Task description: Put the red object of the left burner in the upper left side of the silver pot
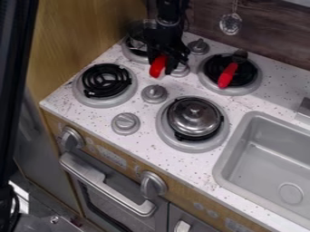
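My gripper (165, 60) hangs down at the top centre, over the front edge of the back left burner. A red object (157, 66) shows right at its tip, upright and slightly tilted, its upper end hidden by the gripper. Whether it is gripped I cannot tell. A round silver pot (194, 117) with a knob on top sits on the front right burner. Behind the arm, on the back left burner (134, 56), a dark metallic item is partly hidden.
A red handle (227, 75) with a dark end lies across the back right burner (257, 82). The front left burner (106, 80) has a black coil. Grey knobs (154, 93) stand between burners. A grey sink (242, 131) is at right, and a wooden wall (84, 31) at left.
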Robot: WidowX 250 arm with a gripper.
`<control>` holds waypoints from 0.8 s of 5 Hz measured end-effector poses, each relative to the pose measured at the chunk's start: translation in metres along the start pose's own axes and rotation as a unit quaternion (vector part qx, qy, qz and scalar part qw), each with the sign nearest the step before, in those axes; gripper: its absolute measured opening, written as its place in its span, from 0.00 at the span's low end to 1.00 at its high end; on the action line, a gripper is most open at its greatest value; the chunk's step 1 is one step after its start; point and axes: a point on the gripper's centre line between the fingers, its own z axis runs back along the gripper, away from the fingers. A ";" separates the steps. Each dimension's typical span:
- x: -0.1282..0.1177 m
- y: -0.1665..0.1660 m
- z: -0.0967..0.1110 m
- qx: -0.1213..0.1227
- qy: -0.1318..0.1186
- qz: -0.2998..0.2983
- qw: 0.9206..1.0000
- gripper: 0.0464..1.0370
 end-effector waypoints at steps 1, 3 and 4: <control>-0.005 -0.023 -0.024 -0.012 0.024 -0.018 0.999 0.54; 0.000 -0.030 -0.034 -0.016 0.031 -0.020 0.999 0.59; -0.007 -0.030 -0.031 -0.007 0.028 0.000 1.000 0.88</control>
